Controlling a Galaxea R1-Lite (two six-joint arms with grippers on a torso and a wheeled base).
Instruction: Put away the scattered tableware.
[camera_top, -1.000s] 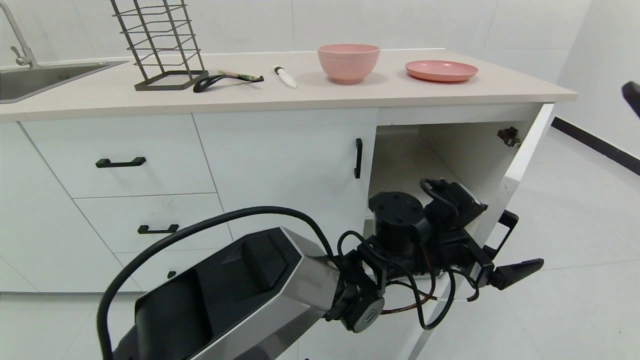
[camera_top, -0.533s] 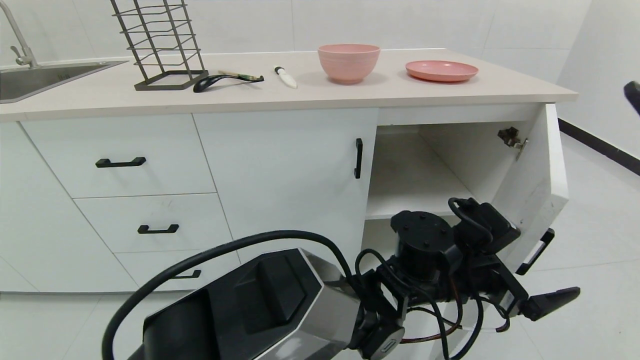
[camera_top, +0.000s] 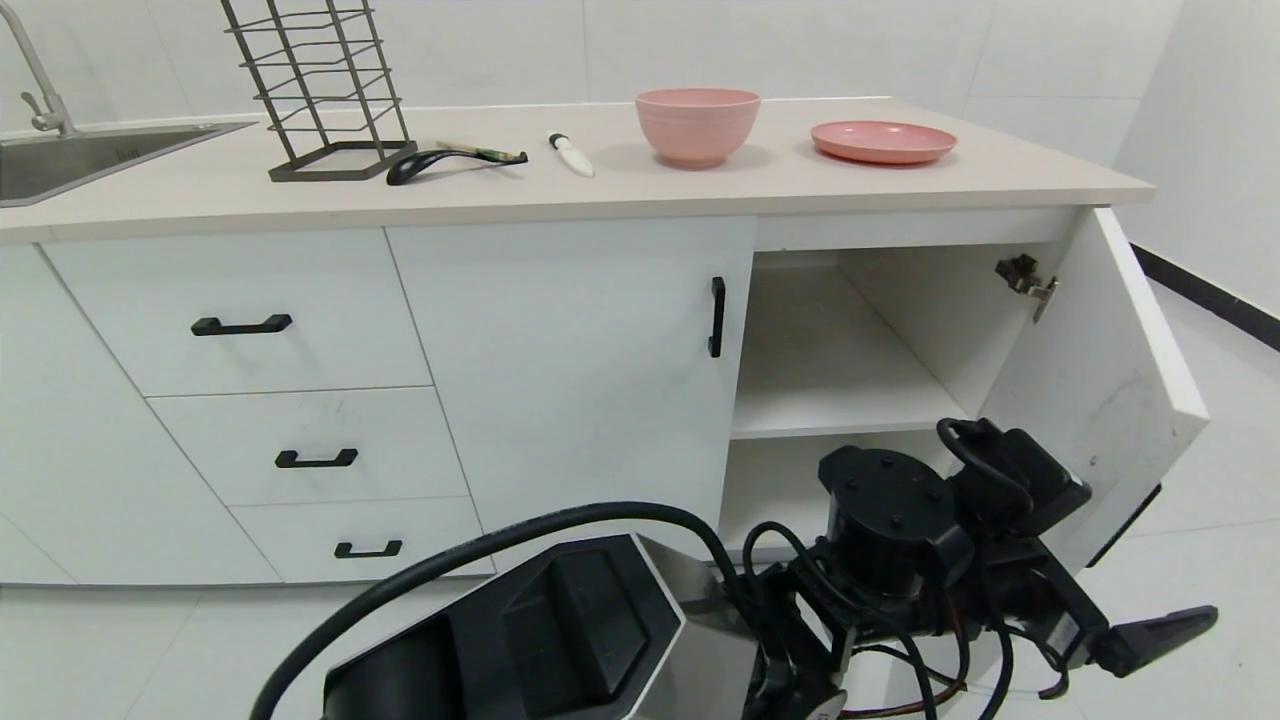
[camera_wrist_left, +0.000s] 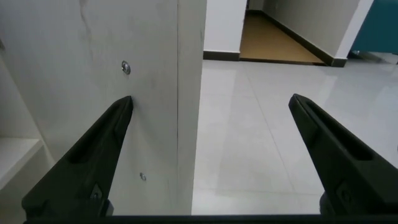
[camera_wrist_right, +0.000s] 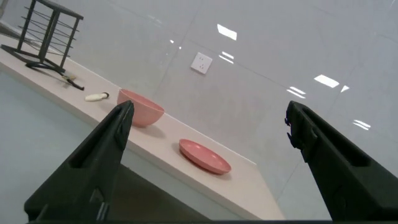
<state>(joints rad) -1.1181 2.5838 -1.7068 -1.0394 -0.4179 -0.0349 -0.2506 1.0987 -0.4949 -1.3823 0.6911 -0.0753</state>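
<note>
Left gripper (camera_wrist_left: 210, 106) jaws spread wide (empty) facing smooth white cabinet door (camera_top: 1100, 370); right gripper (camera_wrist_right: 208, 112) jaws equally wide, empty.

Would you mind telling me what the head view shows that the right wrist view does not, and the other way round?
Head view's own: the sink, the drawers, and the cabinet shelf beside the open cabinet door. Right wrist view's own: the open right gripper and a wall socket above the counter. Shared: the countertop carrying the wire rack, the white-handled utensil, the pink bowl and the pink plate.
</note>
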